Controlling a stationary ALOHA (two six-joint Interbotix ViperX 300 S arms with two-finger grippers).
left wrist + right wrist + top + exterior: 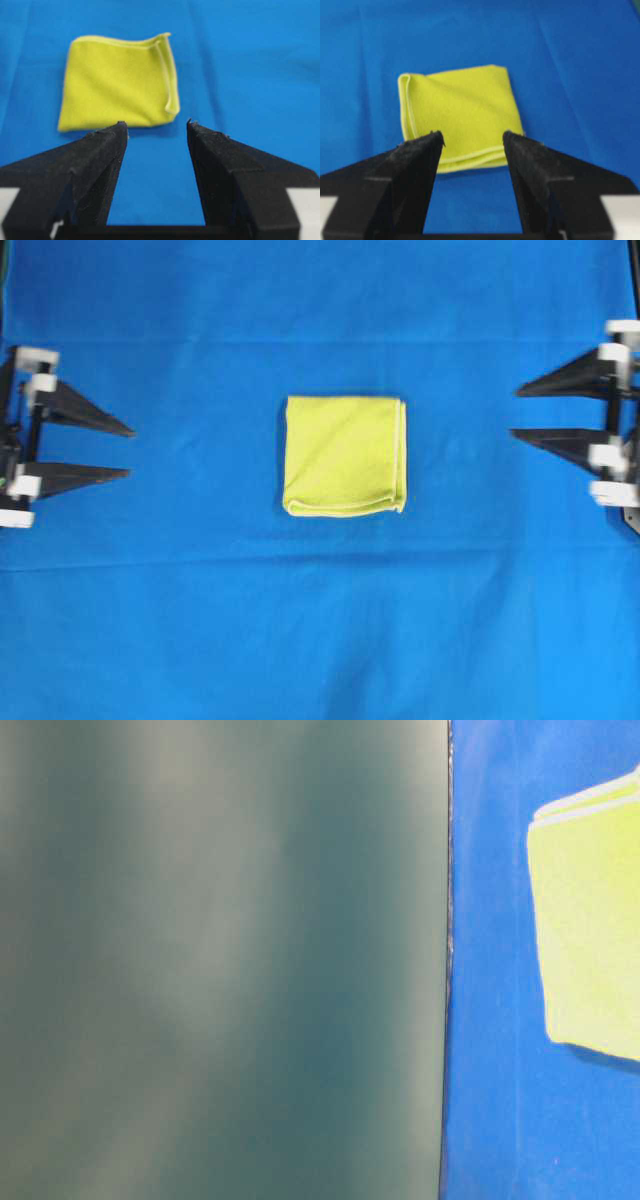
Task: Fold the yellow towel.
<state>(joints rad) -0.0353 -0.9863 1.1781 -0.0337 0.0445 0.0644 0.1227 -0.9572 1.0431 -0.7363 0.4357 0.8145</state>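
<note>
At the middle of the blue cloth surface [320, 640] lies the yellow towel [345, 455], folded into a small square with its paler hemmed edges stacked along the right and near sides in the overhead view. Well apart from it, the left gripper [130, 452] at the left edge and the right gripper [514, 412] at the right edge both point inward with jaws spread wide and nothing between them. Much of the table-level view is a blurred grey-green expanse, possibly a panel close to the lens
</note>
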